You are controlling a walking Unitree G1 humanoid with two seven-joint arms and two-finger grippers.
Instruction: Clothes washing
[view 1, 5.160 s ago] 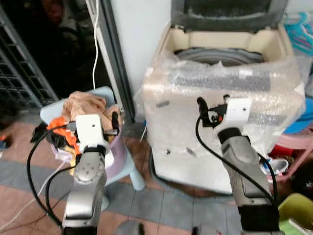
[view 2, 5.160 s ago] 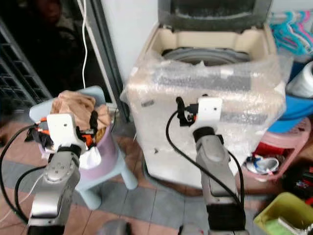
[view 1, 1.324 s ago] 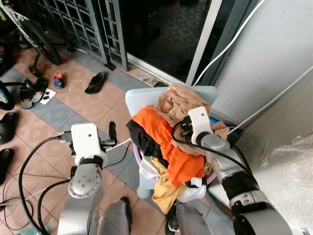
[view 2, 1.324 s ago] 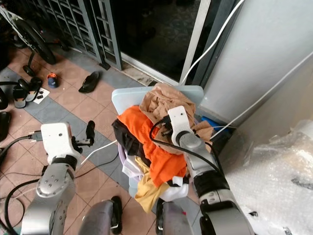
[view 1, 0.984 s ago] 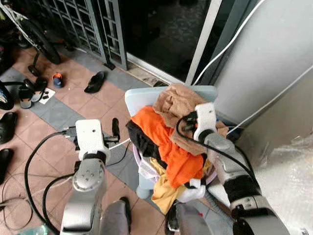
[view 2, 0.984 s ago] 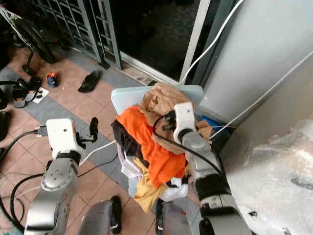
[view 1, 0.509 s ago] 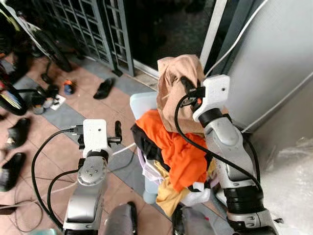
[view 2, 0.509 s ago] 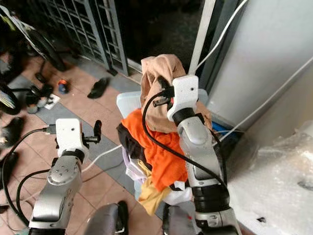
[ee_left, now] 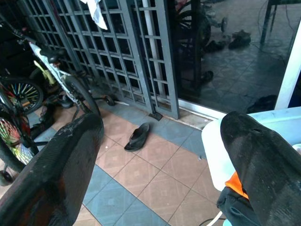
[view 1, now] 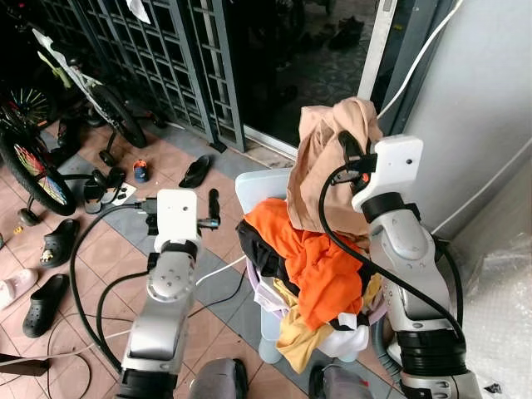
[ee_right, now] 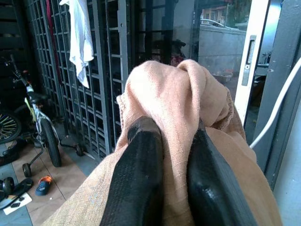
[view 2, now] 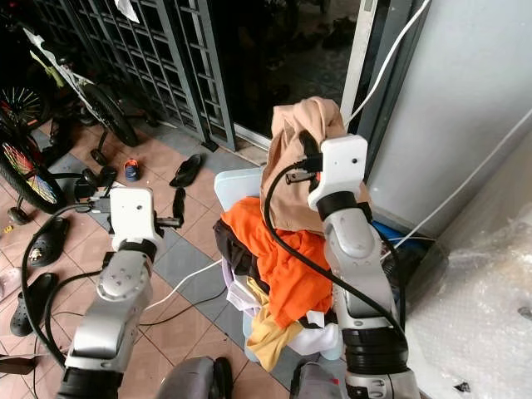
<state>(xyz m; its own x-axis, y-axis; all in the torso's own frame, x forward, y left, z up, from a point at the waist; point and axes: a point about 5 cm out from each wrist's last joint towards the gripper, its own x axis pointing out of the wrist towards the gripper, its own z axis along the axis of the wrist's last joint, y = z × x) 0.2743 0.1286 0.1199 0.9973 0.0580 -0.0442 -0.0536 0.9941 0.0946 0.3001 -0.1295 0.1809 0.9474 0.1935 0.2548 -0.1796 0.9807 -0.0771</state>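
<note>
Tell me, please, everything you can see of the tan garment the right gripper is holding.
The tan garment is a soft, woven-looking cloth, bunched and creased. The right gripper is shut on a fold near its top and holds it raised, so it hangs down in a loose drape. Its lower part reaches the orange cloth on the laundry pile, which sits on a pale blue chair.

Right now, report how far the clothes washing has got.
Done: the right pincer is shut on the tan garment and holds it raised above the laundry pile on the blue chair. In hand: that one piece. Left: the orange garment and the rest of the heap. The left pincer is open, holding nothing.
</note>
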